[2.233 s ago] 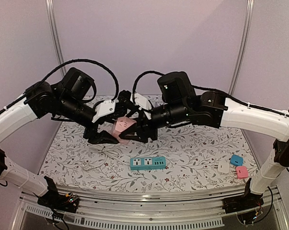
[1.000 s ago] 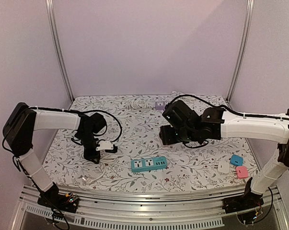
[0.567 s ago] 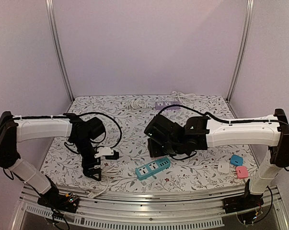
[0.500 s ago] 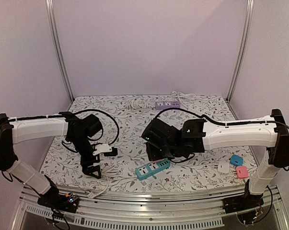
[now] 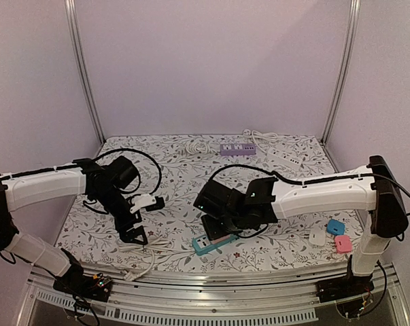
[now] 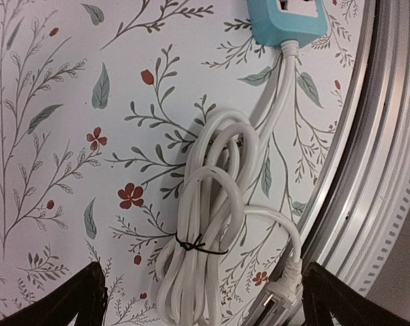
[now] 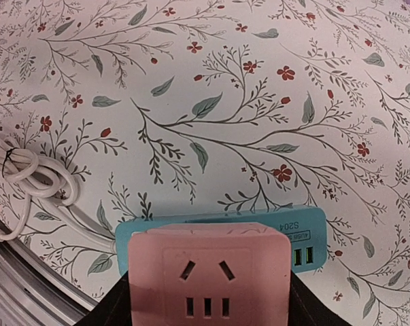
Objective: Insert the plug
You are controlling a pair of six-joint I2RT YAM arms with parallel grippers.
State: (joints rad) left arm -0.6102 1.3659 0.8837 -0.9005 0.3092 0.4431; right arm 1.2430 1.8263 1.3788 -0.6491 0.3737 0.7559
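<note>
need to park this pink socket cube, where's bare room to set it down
Bare floral cloth mid-table, in front of the purple plastic power strip; also front right, between the teal plastic power strip and the small white adapter. Crowded front left: bundled white cable under the left gripper.

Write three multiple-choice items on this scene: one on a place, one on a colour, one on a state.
1. Where does the purple power strip lie?
A. at the table's far edge
B. on the near rail
C. in the near left corner

2. What colour is the socket block held by the right gripper?
A. white
B. teal
C. pink

3. How does the left gripper stand?
A. shut on a plug
B. open above the coiled white cable
C. shut on the block

Answers:
1 A: the top view shows it at the far edge.
2 C: the right wrist view shows it pink.
3 B: its jaws stand wide apart, with the cable lying on the table below.
</note>
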